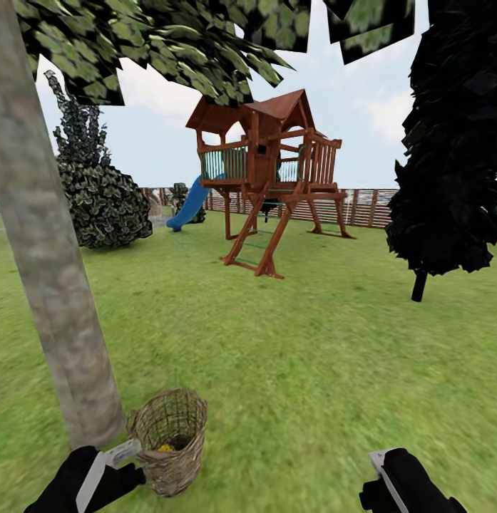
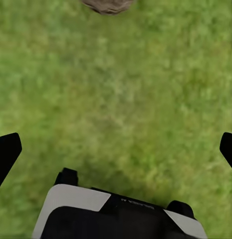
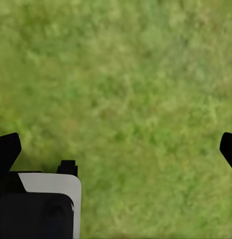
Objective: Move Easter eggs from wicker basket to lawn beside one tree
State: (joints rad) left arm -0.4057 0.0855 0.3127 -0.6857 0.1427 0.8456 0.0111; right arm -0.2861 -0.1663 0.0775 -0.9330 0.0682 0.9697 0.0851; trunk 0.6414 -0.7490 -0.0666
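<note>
Grass of the lawn (image 1: pixel 305 370) is spread across the head view, with the thick mottled trunk of the tree (image 1: pixel 45 249) rising at the left under bright-green leaf clusters. The wicker basket (image 1: pixel 168 440) is seen standing on the grass just beside the foot of that trunk, and a small patch of yellow, apparently one of the Easter eggs (image 1: pixel 166 448), can be made out inside it; how many lie there cannot be told. The left end effector (image 1: pixel 98 474) is shown low at the left, close to the basket's side, and the right end effector (image 1: pixel 391 481) low at the right, well apart from the basket. Farther off, a wooden play tower (image 1: pixel 266 167) with a blue slide (image 1: pixel 190 205), a slatted fence (image 1: pixel 362 205), a dark bush (image 1: pixel 98 192) and a black-leaved tree (image 1: pixel 451 142) are visible.

From the left wrist view, the left end effector's fingertips (image 2: pixel 7 152) are held wide apart over bare grass, released and empty; a brown rounded shape (image 2: pixel 107 5) is cut off at the frame's edge.

From the right wrist view, the right end effector's fingertips (image 3: pixel 7 149) are likewise spread wide over grass, nothing being held.
</note>
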